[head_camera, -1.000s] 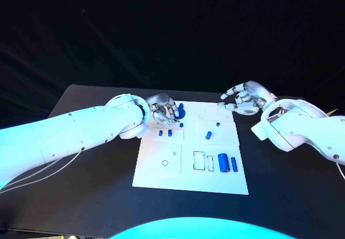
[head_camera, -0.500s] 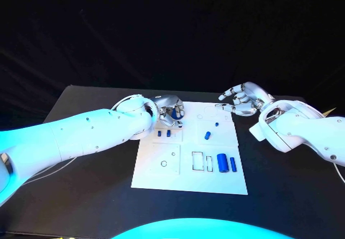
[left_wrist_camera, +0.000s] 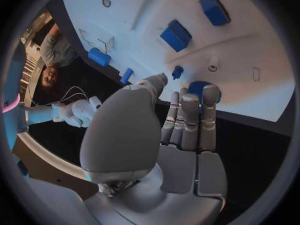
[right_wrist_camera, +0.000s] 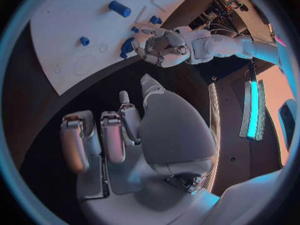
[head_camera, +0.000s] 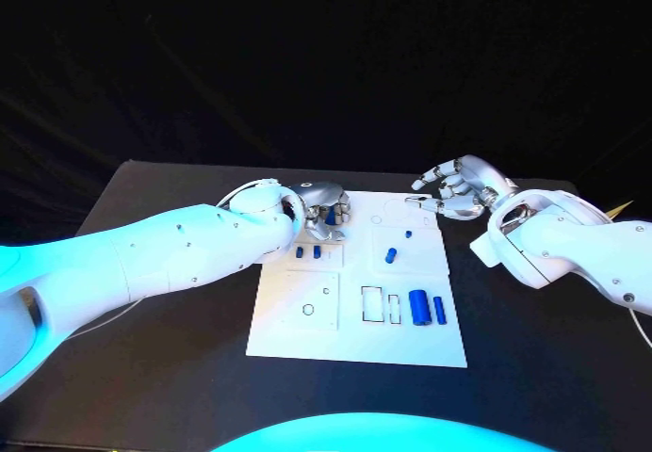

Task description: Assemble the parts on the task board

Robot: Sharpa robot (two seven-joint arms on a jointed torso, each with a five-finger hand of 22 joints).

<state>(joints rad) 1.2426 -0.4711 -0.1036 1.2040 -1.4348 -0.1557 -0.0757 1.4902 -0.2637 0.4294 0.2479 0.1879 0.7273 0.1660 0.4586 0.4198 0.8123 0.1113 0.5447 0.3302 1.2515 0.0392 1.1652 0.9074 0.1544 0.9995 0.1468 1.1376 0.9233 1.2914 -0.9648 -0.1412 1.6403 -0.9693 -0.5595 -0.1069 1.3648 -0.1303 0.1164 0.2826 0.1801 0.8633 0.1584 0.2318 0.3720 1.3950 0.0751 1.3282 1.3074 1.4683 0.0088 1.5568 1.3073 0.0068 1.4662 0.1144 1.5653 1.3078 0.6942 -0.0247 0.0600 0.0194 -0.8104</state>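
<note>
Silver left hand [head_camera: 322,209] fingers [left_wrist_camera: 190,116] over round blue part [left_wrist_camera: 199,88]

Task board [head_camera: 356,330] lies flat on black table [head_camera: 136,377]. Left hand [head_camera: 320,211] sits over the board's far left corner, fingers partly open just over a blue part [head_camera: 331,216]. Right hand [head_camera: 460,187] hovers beyond the far right corner, fingers apart, holding nothing

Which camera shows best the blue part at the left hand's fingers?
The left wrist view: the blue part peeks out just beyond the left hand's fingers, over the board. In the head view the hand hides most of it. The right wrist view shows it small, beside that hand.
</note>
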